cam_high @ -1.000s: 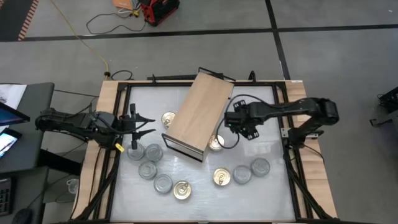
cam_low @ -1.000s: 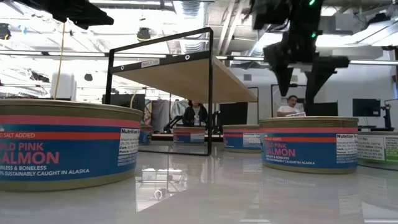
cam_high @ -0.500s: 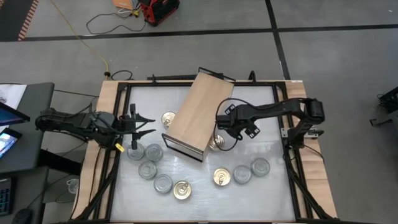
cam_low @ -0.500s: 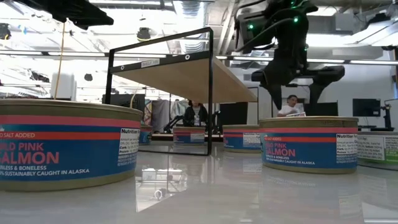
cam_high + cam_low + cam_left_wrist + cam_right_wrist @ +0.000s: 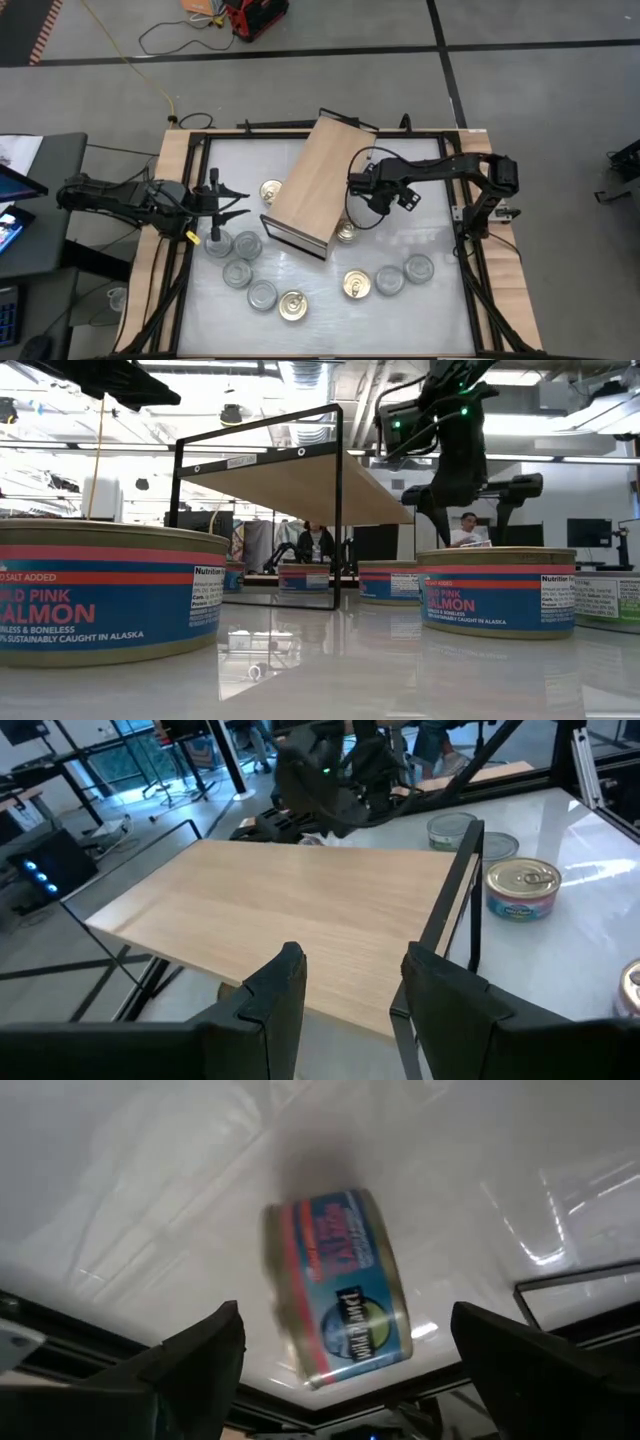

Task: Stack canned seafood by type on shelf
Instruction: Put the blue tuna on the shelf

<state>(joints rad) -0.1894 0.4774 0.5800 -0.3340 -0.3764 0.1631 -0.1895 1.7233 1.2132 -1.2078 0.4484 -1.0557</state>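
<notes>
Moved since earlier frame: right arm has swung in toward the shelf; its hand point(image 5: 357, 192) now hangs just off the shelf's edge, above a gold-lidded tin point(image 5: 346, 232). Left arm and all tins unchanged.
Right hand: fingers spread wide, holding nothing. Wrist view shows one tin point(image 5: 342, 1283) lying between and beyond the fingers, on the white table point(image 5: 150, 1170), not touched.
Left hand: parked point(image 5: 228, 200) at its own side of the table, fingers part open with nothing between them; the shelf top fills its wrist view ahead of the fingers point(image 5: 280, 995).
Shelf: tan plywood box point(image 5: 320, 183) lying aslant on the table, long axis on a diagonal, running from near left to far right; dark-edged open end faces the near-left tins. Low view shows its underside raised on a thin black frame point(image 5: 338, 500).
Tins: roughly ten visible, all flat on the table, lids up, short axis vertical. Silver-lidded cluster point(image 5: 238, 258) lies just below the left hand; a mixed group point(image 5: 388, 278) sits nearer the right hand's side; one gold tin point(image 5: 271, 190) lies between the left hand and the shelf.
Done: nothing, as far as seen; shelf top bare, no tin stacked.
Left: all of it, by my reading — sort gold from silver, lift each onto the shelf, stack by type.
Likely step: first pick, the gold tin under the right hand.
</notes>
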